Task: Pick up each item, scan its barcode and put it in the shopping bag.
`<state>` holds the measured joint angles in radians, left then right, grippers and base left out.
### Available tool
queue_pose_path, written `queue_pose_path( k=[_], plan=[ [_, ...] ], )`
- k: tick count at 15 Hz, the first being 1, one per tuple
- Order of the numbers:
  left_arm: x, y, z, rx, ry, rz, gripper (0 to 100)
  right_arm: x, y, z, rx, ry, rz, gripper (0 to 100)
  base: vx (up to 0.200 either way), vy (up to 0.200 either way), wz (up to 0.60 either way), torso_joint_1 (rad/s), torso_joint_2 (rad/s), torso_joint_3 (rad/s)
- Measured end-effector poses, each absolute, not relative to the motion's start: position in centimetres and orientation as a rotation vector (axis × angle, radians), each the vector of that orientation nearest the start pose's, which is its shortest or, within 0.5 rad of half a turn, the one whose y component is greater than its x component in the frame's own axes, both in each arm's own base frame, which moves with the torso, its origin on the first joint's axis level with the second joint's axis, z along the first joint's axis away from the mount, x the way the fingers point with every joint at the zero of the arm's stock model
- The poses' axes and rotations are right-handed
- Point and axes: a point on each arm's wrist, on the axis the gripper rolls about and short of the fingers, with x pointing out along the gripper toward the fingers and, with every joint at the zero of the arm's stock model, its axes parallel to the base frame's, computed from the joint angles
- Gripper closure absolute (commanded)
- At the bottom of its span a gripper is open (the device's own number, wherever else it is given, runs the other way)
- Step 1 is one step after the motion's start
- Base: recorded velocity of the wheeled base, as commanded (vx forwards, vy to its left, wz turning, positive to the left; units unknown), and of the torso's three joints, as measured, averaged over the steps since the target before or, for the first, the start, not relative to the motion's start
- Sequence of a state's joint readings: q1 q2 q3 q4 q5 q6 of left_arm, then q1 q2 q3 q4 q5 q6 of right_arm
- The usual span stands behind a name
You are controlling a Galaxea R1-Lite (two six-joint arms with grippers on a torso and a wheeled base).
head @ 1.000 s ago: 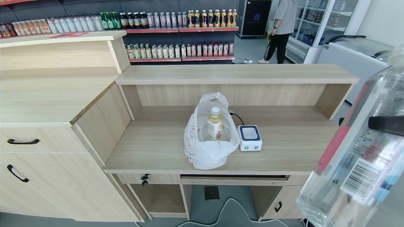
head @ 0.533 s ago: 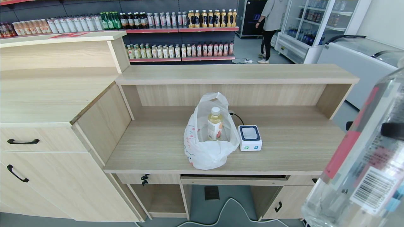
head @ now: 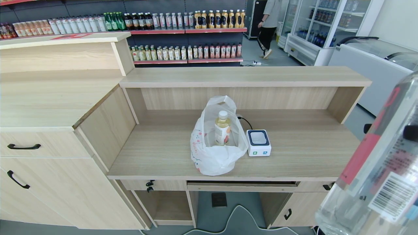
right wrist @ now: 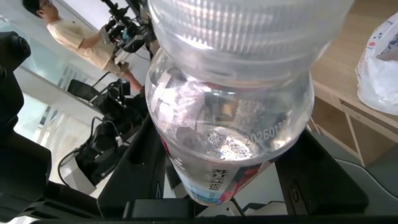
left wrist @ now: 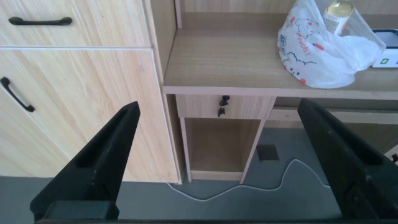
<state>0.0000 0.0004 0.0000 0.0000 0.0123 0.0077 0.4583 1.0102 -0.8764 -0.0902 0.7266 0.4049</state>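
Head view showed me the water bottle [head: 385, 163] raised at the near right, the right jaws clamped on it. The shopping bag [head: 212, 158] sat on the worktop [head: 303, 153] holding a juice bottle [head: 222, 130], scanner [head: 258, 142] just right of it; my left jaws stood apart, low at the near left.

The clear water bottle [head: 375, 176] wears a label with a white barcode patch [head: 390, 195] and lines of fine print beside a red band, none of it legible. A dotted code [right wrist: 264, 135] of digits is stamped on its clear wall and is only partly readable. The shopping bag [head: 209, 156] bears red cartoon figures and lettering too small to read, and the scanner [head: 258, 142] shows one green and one blue square sign on its front edge.
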Motion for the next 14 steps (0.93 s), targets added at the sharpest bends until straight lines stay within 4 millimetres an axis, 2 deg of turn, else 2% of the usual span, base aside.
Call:
queue_pose_path(
  k=[4, 6, 8, 10, 14],
  plan=[
    [-2.3, 0.0, 7.5, 0.008, 0.000, 0.012, 0, 10.3, 6.6, 30.1, 0.350, 0.267, 1.125, 100, 0.000, 0.000, 0.00, 0.000, 0.00, 0.000],
    [-2.3, 0.0, 7.5, 0.008, 0.000, 0.012, 0, 11.6, 6.6, 29.9, 0.293, 0.205, 0.971, 100, 0.000, 0.000, 0.00, 0.000, 0.00, 0.000],
    [-2.3, 0.0, 7.5, 0.008, 0.000, 0.012, 0, 13.6, 6.4, 29.4, 0.237, 0.130, 0.862, 100, 0.000, 0.000, 0.00, 0.000, 0.00, 0.000],
    [-2.3, 0.0, 7.5, 0.008, 0.000, 0.012, 0, 16.2, 5.3, 28.2, 0.156, 0.070, 0.734, 100, 0.000, 0.000, 0.00, 0.000, 0.00, 0.000],
    [-2.3, 0.0, 7.5, 0.008, 0.000, 0.012, 0, 21.9, 0.8, 24.5, -0.138, 0.064, 0.460, 100, 0.000, 0.000, 0.00, 0.000, 0.00, 0.000]
  ],
)
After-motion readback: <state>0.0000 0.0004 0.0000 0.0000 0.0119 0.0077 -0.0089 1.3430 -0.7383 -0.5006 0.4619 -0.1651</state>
